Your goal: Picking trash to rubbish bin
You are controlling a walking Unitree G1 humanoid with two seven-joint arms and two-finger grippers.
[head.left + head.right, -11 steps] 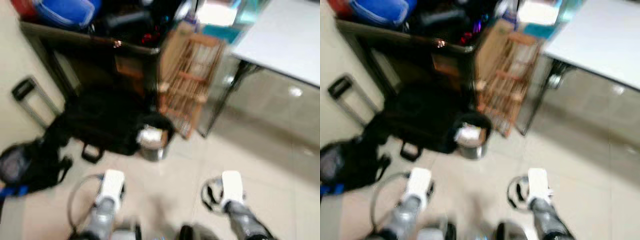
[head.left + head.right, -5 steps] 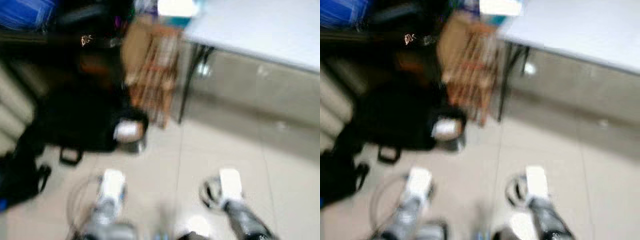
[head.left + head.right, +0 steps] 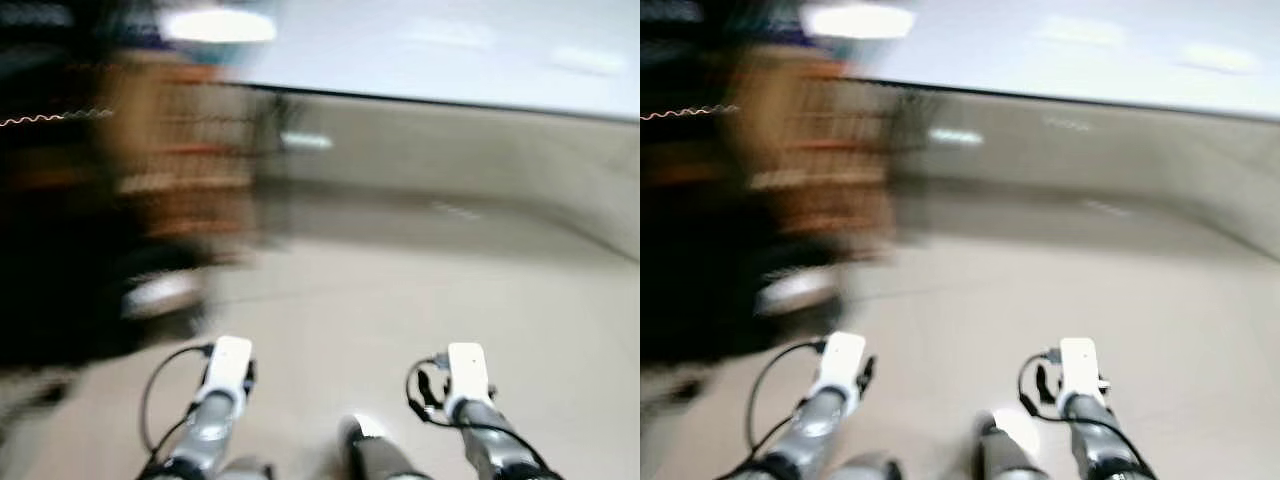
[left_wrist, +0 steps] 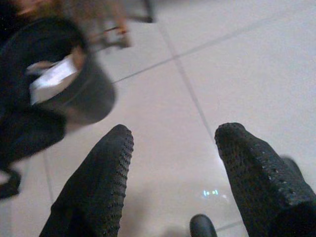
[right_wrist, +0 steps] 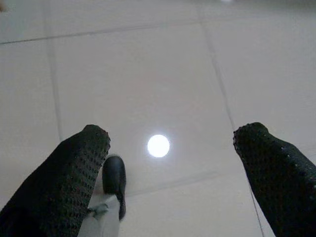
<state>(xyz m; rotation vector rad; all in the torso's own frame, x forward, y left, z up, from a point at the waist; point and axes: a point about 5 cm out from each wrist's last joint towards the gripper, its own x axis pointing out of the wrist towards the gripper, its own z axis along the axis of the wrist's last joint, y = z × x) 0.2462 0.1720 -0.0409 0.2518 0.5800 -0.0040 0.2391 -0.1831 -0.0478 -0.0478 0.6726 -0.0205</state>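
Both pincers are spread wide and hold nothing: the left gripper (image 4: 173, 163) points at bare floor tile (image 4: 237, 64) with the rubbish bin (image 4: 74, 91) just ahead of it, and the right gripper (image 5: 173, 163) hangs over plain tile with a ceiling-light glare (image 5: 158, 145) between its fingers.

What has changed is the view, not the things. A second ago the bin sat near the middle of the head views, between the black bags and the wooden crate. Now the whole picture has swept sideways, heavily blurred: the bin (image 3: 160, 295) is a smear at the left edge, the crate (image 3: 180, 160) is beside it, and the white table (image 3: 450, 50) spans the top. That reads as the robot turning to its right, away from the bin.

The bin already has pale paper (image 4: 52, 81) in it. With empty grippers, I judge the robot is turning off to look for the next piece of trash; none can be made out on the open floor ahead.
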